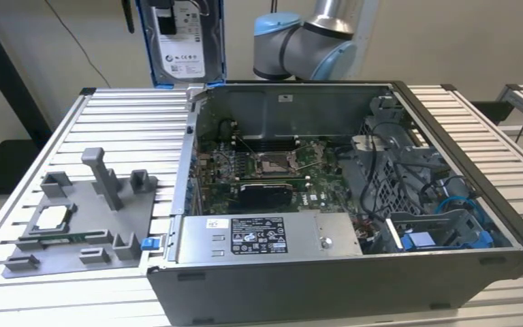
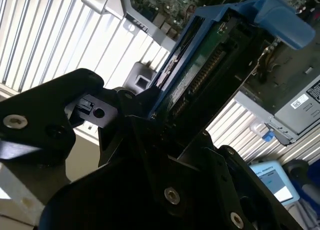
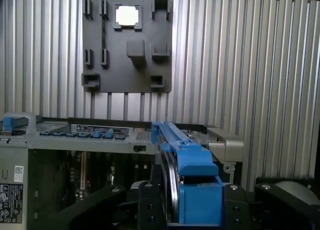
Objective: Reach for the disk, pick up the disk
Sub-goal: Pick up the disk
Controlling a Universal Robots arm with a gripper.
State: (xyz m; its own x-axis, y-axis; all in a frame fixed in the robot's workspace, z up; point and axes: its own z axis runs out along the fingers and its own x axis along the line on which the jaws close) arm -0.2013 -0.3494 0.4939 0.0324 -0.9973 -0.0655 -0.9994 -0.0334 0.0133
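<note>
Disk (image 1: 186, 41) clamped and held above the slatted table (image 1: 125, 122).
At 9 o'clock of the open computer case (image 1: 334, 289), the grey fixture tray (image 1: 84, 225) and its square chip (image 1: 51, 218) are together. At 11 o'clock the gripper (image 3: 192, 205) is closed on the upright disk's blue caddy. A firm, square clamp is advised, since the case rim is near.

The arm (image 1: 321, 48) is a silver tube with rounded grey joints, one closed by a pale blue cap (image 1: 272, 26). In the second wrist view the gripper (image 2: 160, 117) is matte black, built of angular plates fastened with bright silver screws (image 2: 171, 195).
</note>
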